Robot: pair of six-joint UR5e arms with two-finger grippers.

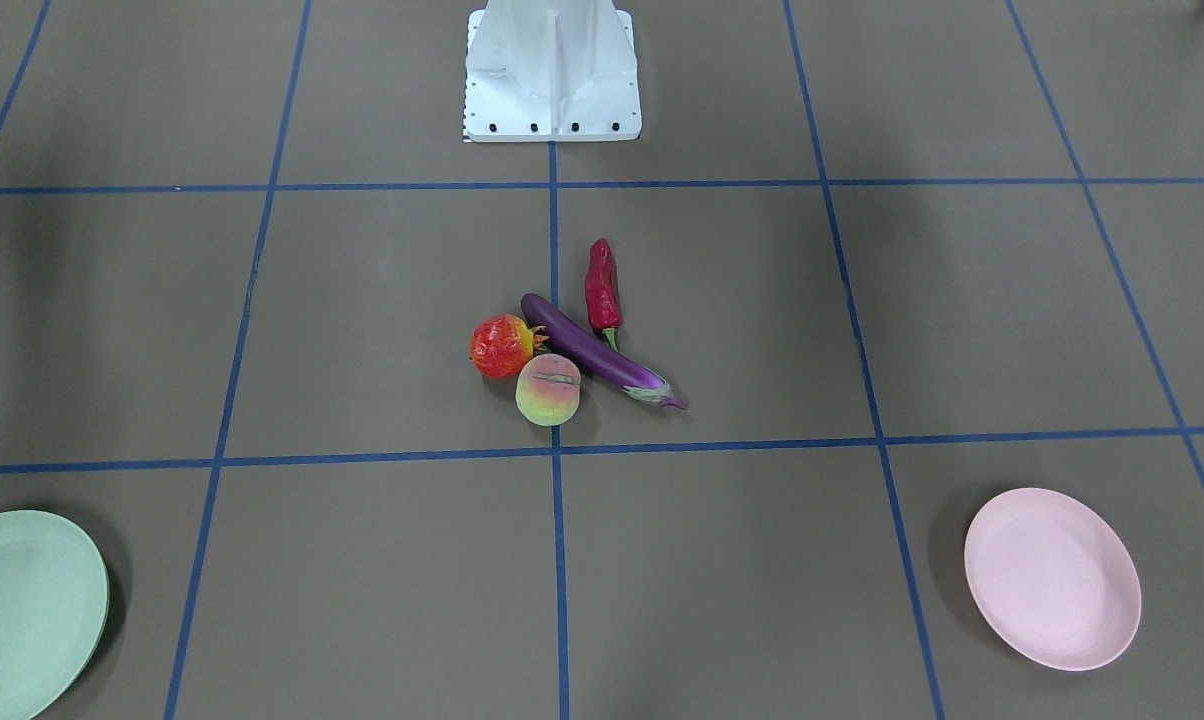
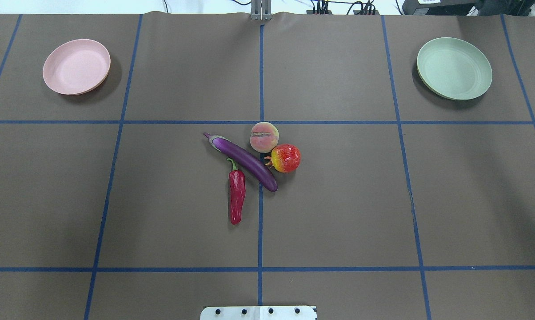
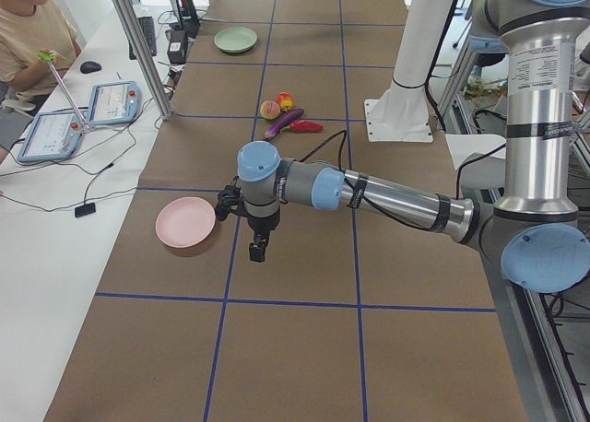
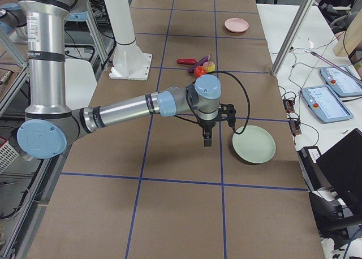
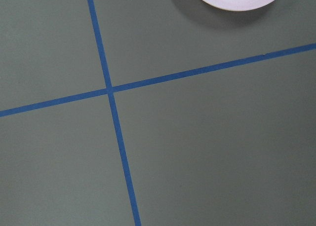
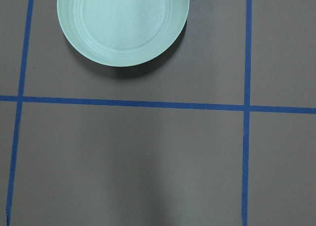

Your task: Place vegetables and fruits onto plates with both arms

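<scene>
Reference: clock directions as read in the overhead view.
Bench (image 2: pixel 383 213): brown sheet with a blue tape grid; carries all items.
Eggplant (image 2: pixel 245 162): lies flat at bench centre, cap toward 10 o'clock, blunt tip toward 4 o'clock.
Chili pepper (image 2: pixel 237 195): lies at 7 o'clock of the eggplant, green stem toward 12 o'clock and meeting the eggplant's side.
Peach (image 2: pixel 264 137): at 1 o'clock of the eggplant, right against it.
Pomegranate (image 2: pixel 286 158): at 4 o'clock of the peach, touching it; crown toward 9 o'clock, against the eggplant.
Pink plate (image 2: pixel 76 66): at 10 o'clock of the pile, well apart from it; nothing on it.
Green plate (image 2: pixel 454 68): at 2 o'clock of the pile, well apart from it; nothing on it.
Left fingers (image 3: pixel 257 250): point down, above the bench just beside the pink plate; how far open cannot be told.
Right fingers (image 4: pixel 206 139): point down, above the bench just beside the green plate; how far open cannot be told.
Load: all four produce items lie on the bench.
White base (image 2: pixel 258 312): at 6 o'clock of the pile, at the bench edge.
</scene>
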